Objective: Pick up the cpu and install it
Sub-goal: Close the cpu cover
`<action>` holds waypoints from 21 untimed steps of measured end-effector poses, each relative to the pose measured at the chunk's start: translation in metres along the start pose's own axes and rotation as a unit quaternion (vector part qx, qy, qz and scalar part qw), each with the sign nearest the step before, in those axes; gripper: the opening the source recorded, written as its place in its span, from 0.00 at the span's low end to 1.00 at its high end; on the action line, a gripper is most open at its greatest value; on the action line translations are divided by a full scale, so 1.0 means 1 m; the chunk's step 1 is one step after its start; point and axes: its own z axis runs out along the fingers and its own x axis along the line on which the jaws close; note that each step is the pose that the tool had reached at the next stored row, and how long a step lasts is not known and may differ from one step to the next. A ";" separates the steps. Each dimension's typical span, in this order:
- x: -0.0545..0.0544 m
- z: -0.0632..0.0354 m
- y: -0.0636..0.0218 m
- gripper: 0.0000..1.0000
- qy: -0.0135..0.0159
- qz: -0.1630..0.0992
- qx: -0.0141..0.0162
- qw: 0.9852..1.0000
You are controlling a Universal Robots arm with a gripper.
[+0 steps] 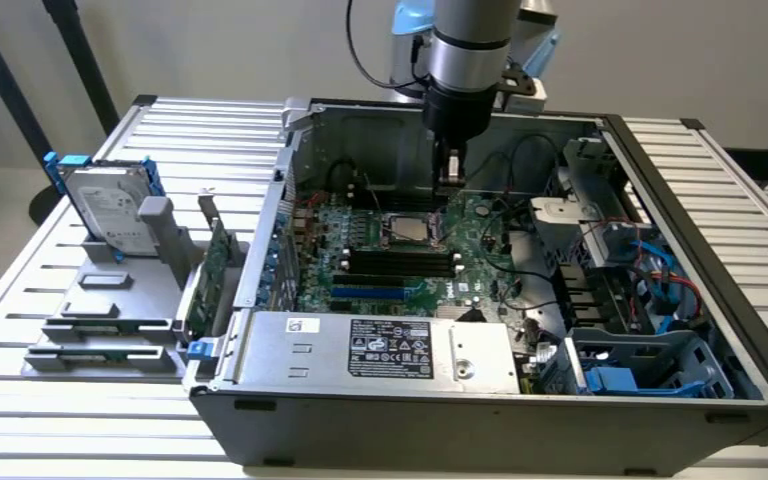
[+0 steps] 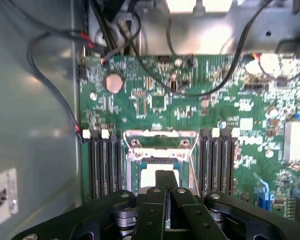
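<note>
Gripper (image 2: 166, 174) pressed together, empty; cpu (image 2: 146, 181) lies in the socket (image 2: 160, 134) just beneath its tips. Seating probably wants level, light pressure.

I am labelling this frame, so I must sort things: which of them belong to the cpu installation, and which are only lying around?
For the job:
cpu, in the socket
gripper, fingers shut, over it

Lying about:
hard drive
expansion card
power supply

Slatted metal table (image 1: 37, 420), seen from above; open computer case (image 1: 491, 425) resting across centre and right of frame, grey slotted rack (image 1: 97, 335) standing at left, just beside the case.
</note>
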 end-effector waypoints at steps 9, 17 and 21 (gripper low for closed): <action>0.000 -0.0118 0.0395 0.11 0.001 0.000 0.001 1.000; 0.001 -0.0030 0.0523 0.11 0.003 -0.001 0.001 1.000; 0.001 0.0044 0.0523 0.11 0.004 -0.006 0.001 1.000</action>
